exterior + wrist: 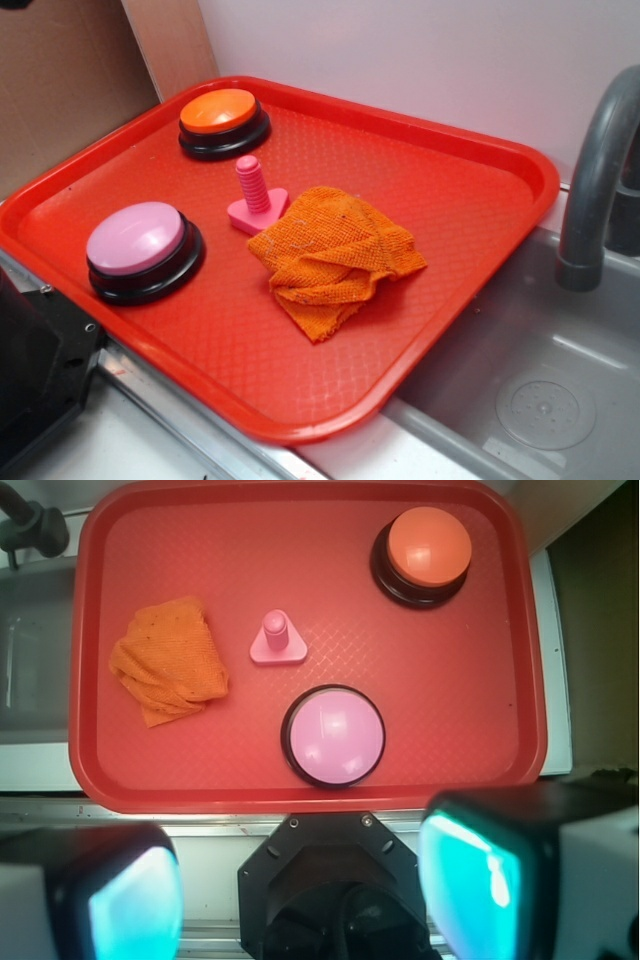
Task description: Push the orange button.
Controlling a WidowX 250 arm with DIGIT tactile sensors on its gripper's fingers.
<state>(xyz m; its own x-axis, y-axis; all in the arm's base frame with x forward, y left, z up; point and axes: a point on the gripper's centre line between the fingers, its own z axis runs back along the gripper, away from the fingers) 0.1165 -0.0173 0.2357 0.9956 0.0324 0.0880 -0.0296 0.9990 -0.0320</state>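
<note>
The tray (470, 180) looks like red plastic, its floor stamped with a fine diamond texture and its rim smooth with a faint sheen. At the tray's far corner, the orange button (218, 110) has a smooth plastic dome on a glossy black base. The pink button (135, 238) looks alike in finish (its top slightly more matt). Near the tray's middle lies an orange cloth (335, 255), coarse and woven, beside a smooth pink plastic peg (252, 190). Beyond the tray's edge, the sink (560, 360) and faucet (595, 170) look like dull grey plastic.
</note>
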